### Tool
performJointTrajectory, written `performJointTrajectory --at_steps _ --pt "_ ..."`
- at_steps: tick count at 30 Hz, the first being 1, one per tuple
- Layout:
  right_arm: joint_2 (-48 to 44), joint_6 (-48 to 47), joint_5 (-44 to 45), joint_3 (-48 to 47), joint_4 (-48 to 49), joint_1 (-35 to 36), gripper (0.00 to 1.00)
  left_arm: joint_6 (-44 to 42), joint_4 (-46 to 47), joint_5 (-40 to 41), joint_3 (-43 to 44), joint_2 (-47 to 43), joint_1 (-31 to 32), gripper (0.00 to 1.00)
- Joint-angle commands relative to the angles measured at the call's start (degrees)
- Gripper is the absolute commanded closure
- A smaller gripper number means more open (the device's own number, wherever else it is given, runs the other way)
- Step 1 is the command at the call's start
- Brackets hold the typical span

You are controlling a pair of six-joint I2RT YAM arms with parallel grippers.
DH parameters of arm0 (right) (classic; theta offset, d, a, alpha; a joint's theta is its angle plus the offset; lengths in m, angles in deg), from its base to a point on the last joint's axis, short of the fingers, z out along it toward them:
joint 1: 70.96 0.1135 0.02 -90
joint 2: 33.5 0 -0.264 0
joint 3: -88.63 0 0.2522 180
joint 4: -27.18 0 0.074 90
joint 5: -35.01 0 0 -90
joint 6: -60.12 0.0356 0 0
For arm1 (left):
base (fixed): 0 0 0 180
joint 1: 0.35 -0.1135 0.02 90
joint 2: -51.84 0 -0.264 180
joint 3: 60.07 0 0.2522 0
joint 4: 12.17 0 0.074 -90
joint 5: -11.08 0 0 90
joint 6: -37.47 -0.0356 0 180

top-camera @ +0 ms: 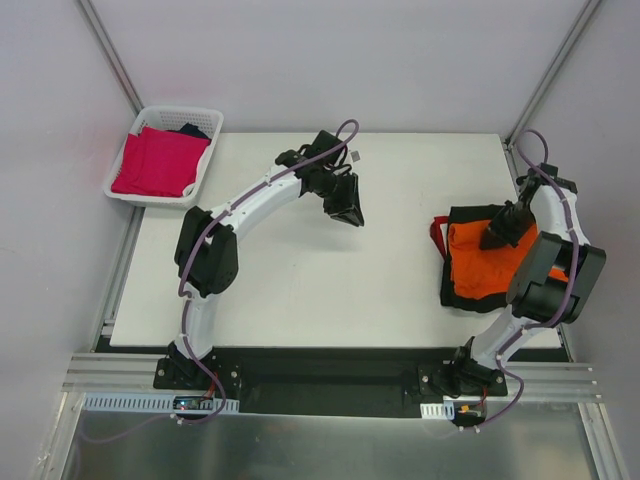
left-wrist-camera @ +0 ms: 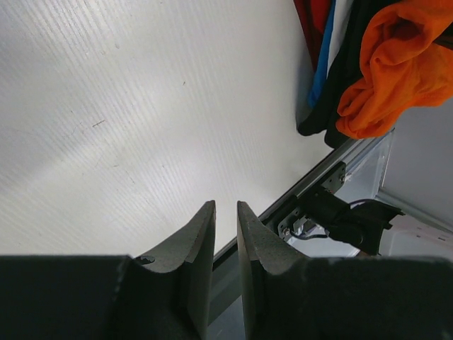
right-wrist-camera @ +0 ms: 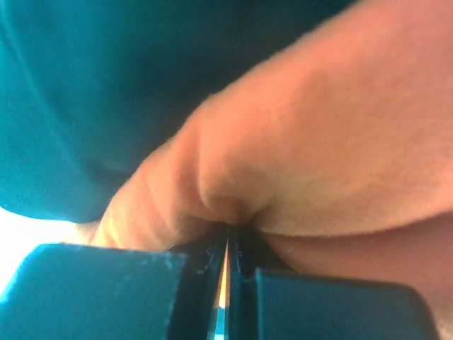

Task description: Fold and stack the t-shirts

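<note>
A bright orange t-shirt (top-camera: 480, 268) lies crumpled on top of a stack of folded t-shirts, black on top and a red one beneath, at the right side of the table. My right gripper (top-camera: 497, 236) points down into it and is shut on a pinched fold of the orange t-shirt (right-wrist-camera: 318, 142), with cloth filling the right wrist view around the right gripper (right-wrist-camera: 228, 241). My left gripper (top-camera: 346, 203) hangs above the bare middle of the table, its jaws a narrow gap apart with nothing between them. The left wrist view holds the left gripper (left-wrist-camera: 225, 210), the orange t-shirt (left-wrist-camera: 396, 64) and black cloth (left-wrist-camera: 341, 92) beyond.
A white lattice basket (top-camera: 118, 186) stands off the table's far left corner, holding a magenta-pink t-shirt (top-camera: 155, 162) and a dark cloth (top-camera: 192, 130) behind it. The white table (top-camera: 300, 290) ends at a black rail along the near edge. Grey walls close in on both sides.
</note>
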Motion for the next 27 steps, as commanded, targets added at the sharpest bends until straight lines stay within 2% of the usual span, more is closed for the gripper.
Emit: performJointTrajectory --at_steps 1,27 --pt "-0.6 -2.4 5.8 1.8 -3.6 -2.2 0.99 -0.8 -1.3 -1.4 2.0 -0.4 0.6 0.82" --pt "8.4 2.9 6.7 -7.9 -2.8 -6.1 0.99 -1.6 -2.4 -0.1 -1.4 -2.7 0.6 0.82"
